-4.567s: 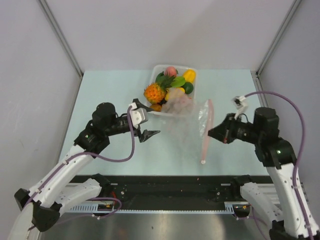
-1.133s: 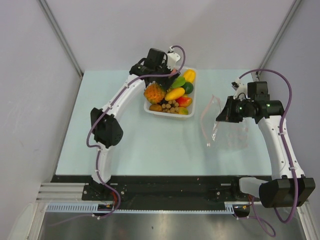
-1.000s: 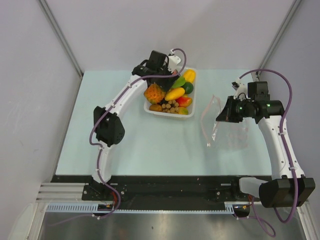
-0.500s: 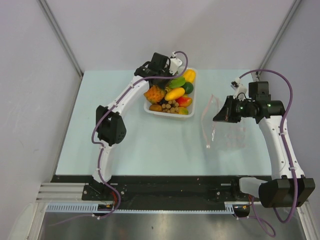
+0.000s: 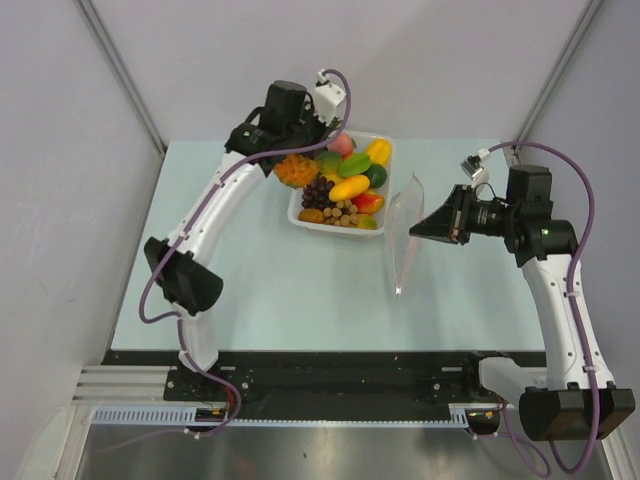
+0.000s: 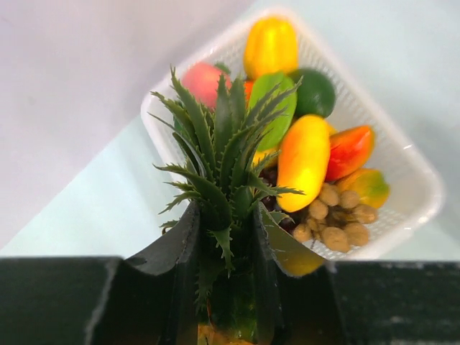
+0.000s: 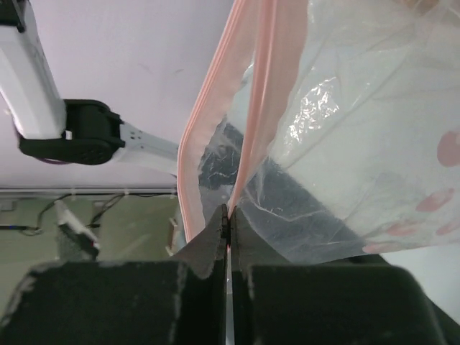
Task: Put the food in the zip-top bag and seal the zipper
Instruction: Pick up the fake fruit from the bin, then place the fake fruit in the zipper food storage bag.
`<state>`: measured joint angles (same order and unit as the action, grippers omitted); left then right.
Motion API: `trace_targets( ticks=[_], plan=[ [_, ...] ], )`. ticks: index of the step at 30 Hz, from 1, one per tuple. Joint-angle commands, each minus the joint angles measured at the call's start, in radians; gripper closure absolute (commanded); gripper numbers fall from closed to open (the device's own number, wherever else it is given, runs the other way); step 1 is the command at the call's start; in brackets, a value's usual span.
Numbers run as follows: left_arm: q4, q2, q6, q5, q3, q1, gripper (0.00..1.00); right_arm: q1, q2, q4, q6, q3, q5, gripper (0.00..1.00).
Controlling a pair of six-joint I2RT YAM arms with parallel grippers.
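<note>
Over the tray's far left corner: the pineapple (image 5: pixel 297 170) is held up in the air by the left gripper (image 5: pixel 300 152), clear of the pile.
Left gripper: its fingers (image 6: pixel 172 248) are clamped on either side of the spiky green top, and a sliver of the orange body can be seen right at the bottom of the wrist view.
Tray (image 5: pixel 383 222): white mesh, parked at the far middle of the table (image 5: pixel 250 280). It's loaded with the yellow mango (image 5: pixel 350 187), dark grapes (image 5: pixel 318 190), the brown bunch (image 5: pixel 343 210), a red-yellow piece (image 5: pixel 368 203) and some green bits (image 5: pixel 355 165).
Bag (image 5: pixel 405 240): held up on edge just to the right of the tray, with red marks seen on the crinkly plastic.
Right gripper (image 5: pixel 418 228): pinched tight on one side of the bag's mouth.
Zipper (image 7: pixel 249 108): one pink strip is caught between the fingers and the other is bowed away from it, so the mouth is left partly open, facing up.
</note>
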<state>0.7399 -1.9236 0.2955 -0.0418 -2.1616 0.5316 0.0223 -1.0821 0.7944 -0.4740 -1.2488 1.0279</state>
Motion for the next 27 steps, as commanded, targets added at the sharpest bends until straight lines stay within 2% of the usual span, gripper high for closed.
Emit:
trace_targets(
  ticks=[1, 3, 6, 7, 8, 11, 19, 23, 27],
  plan=[
    [-0.091, 0.162, -0.103, -0.122, 0.006, 0.002, 1.0, -0.002, 0.011, -0.223, -0.243, 0.118, 0.158, 1.0],
    [-0.17, 0.234, -0.145, -0.202, 0.054, 0.001, 1.0, -0.008, -0.005, -0.254, -0.238, 0.149, 0.179, 1.0],
    [-0.353, 0.351, -0.252, -0.332, 0.195, 0.002, 1.0, -0.015, -0.036, -0.172, -0.109, 0.172, 0.135, 1.0],
    [-0.419, 0.383, -0.331, -0.355, 0.297, 0.01, 1.0, -0.015, -0.044, -0.159, -0.091, 0.175, 0.101, 1.0],
    [-0.57, 0.421, -0.37, -0.375, 0.353, 0.018, 1.0, -0.015, -0.051, -0.135, -0.069, 0.176, 0.086, 1.0],
    [-0.815, 0.521, -0.495, -0.403, 0.518, 0.079, 1.0, -0.015, -0.071, -0.156, -0.084, 0.169, 0.055, 1.0],
    [-1.094, 0.496, -0.814, -0.418, 0.583, 0.247, 1.0, 0.002, -0.072, -0.205, -0.118, 0.167, 0.012, 1.0],
    [-1.185, 0.457, -0.906, -0.423, 0.609, 0.301, 1.0, 0.002, -0.07, -0.202, -0.115, 0.17, 0.015, 1.0],
    [-1.248, 0.443, -0.979, -0.415, 0.704, 0.33, 1.0, -0.001, -0.073, -0.21, -0.118, 0.17, 0.018, 1.0]
  ],
)
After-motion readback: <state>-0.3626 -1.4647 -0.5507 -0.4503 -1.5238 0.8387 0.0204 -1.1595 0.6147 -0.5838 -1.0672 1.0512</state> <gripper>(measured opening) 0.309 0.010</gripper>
